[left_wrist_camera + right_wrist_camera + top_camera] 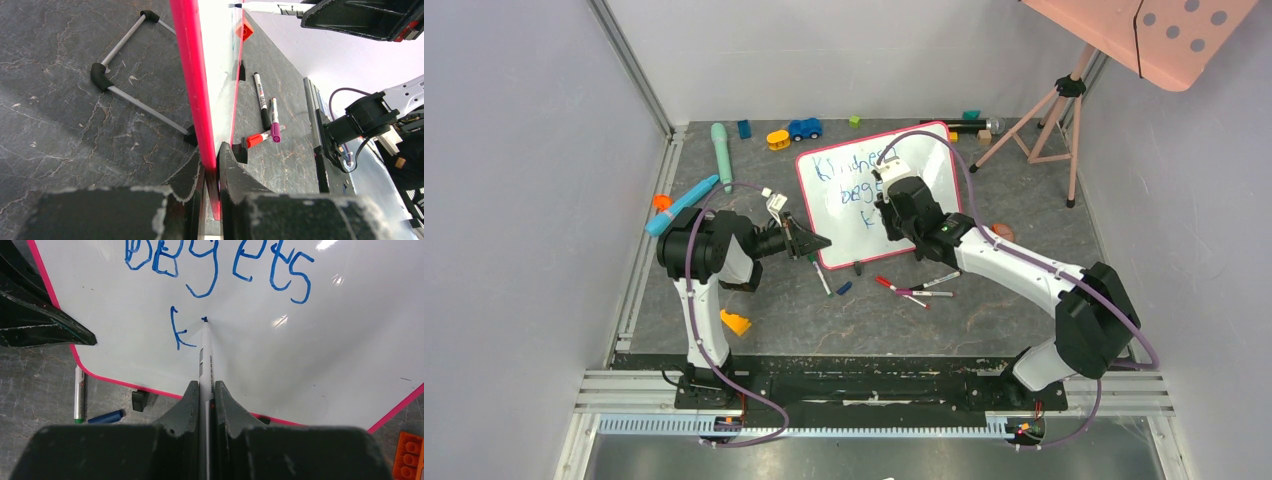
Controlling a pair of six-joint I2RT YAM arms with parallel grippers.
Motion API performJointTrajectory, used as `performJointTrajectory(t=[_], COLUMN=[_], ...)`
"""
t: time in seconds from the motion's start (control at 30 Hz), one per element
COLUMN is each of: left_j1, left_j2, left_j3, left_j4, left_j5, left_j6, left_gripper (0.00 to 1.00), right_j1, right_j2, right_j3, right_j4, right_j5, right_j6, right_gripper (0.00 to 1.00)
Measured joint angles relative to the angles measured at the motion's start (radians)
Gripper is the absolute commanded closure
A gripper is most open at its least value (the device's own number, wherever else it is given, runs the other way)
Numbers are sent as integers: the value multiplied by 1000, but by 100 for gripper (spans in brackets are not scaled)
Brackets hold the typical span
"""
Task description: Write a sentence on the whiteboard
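The whiteboard point(829, 235), glossy white in a pink-red frame, stands tilted on the dark table. My left gripper point(809, 243) is shut on its lower left frame edge point(187, 60), with a black finger on each side of the rim point(212, 155). My right gripper point(204, 387) is shut on a white marker point(205, 350), and the marker's blue tip touches the board just right of a blue "K" point(177, 330). The sentence point(854, 163) reads "Kindness", then "begets" point(220, 265), then that single "K".
Loose markers point(914, 290), a blue cap point(844, 288) and a green-capped marker point(821, 272) lie in front of the board. Toys line the back edge, among them a blue car point(804, 128). A tripod point(1054, 110) holding a salmon dotted panel point(1164, 30) stands at the back right.
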Motion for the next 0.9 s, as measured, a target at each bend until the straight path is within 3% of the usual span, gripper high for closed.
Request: performJointTrajectory(t=[0.9], left_j1=[0], left_j2=[0], left_j3=[0], left_j4=[0], left_j5=[-1], left_j6=[-1], left_gripper=[96], right_j1=[-2], right_j2=[-20], right_j3=[9], right_j4=[-13], right_j5=[-13], right_j6=[2], right_gripper=[100])
